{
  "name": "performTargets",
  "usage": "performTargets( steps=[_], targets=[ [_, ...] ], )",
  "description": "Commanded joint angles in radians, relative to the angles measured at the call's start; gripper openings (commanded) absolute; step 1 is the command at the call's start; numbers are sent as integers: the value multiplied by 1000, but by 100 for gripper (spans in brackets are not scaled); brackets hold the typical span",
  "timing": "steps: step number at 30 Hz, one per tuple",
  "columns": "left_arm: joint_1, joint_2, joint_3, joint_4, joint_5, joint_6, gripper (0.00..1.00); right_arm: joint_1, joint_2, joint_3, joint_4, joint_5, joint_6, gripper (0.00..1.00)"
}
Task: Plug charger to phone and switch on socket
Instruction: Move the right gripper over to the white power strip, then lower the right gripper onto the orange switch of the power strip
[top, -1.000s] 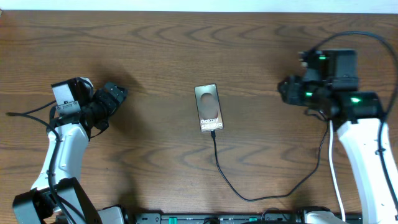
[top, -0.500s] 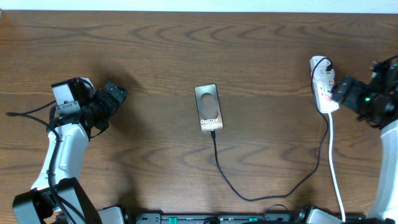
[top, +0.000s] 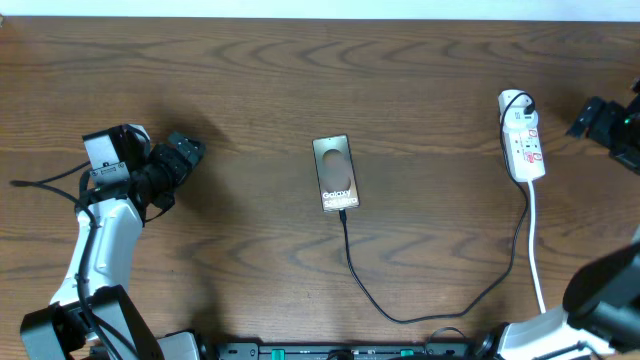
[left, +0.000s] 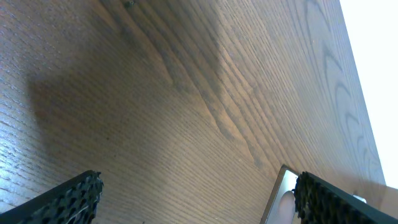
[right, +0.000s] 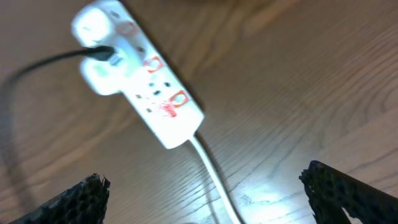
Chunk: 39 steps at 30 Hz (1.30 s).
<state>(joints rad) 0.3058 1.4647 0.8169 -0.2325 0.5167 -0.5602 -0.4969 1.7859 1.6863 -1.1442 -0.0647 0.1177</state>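
While both arms sit clear of everything, status from the overhead view (12 o'clock = far edge of the table (top: 250, 60)):

- phone (top: 335, 172): flat at table centre, face up, long axis running 12 to 6.
- charger (top: 400, 318): the black cable's tip meets the phone's 6 o'clock edge. Can't tell if it is fully seated. The cable drops toward 6, loops round at about 5 o'clock and climbs back up toward the socket.
- socket (top: 522, 148): white strip at 3 o'clock of the phone, well apart from it, lying roughly 12 to 6. A black plug (top: 526, 101) sits in its 12 o'clock end and the white cord (top: 538, 270) exits at 6. Red marks show on top; switch position not readable.
- left gripper (top: 188, 152): at 9 o'clock of the phone, well apart, holding nothing. In the left wrist view its fingers (left: 71, 196) are spread wide over bare wood, with one phone corner showing by the far finger.
- right gripper (top: 590, 118): at about 2 o'clock of the socket, near but not touching. In the right wrist view its fingers (right: 348, 190) are spread, nothing between them, socket lying ahead.
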Motion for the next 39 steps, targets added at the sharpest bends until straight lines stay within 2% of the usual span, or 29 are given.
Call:
performTargets(
  steps=[1, 12, 20, 32, 39],
  targets=[
    [3, 2, 5, -2, -10, 14, 98, -16, 115, 15, 23, 37, -30, 99],
    [3, 2, 5, -2, -10, 14, 98, -32, 357, 15, 172, 31, -29, 99],
    [3, 2, 5, -2, -10, 14, 98, -32, 468, 15, 262, -25, -29, 99],
    [3, 2, 5, -3, -10, 14, 98, -32, 476, 19, 362, -56, -26, 99],
    [3, 2, 5, -2, -10, 14, 98, -32, 445, 23, 386, -179, -26, 99]
  ],
)
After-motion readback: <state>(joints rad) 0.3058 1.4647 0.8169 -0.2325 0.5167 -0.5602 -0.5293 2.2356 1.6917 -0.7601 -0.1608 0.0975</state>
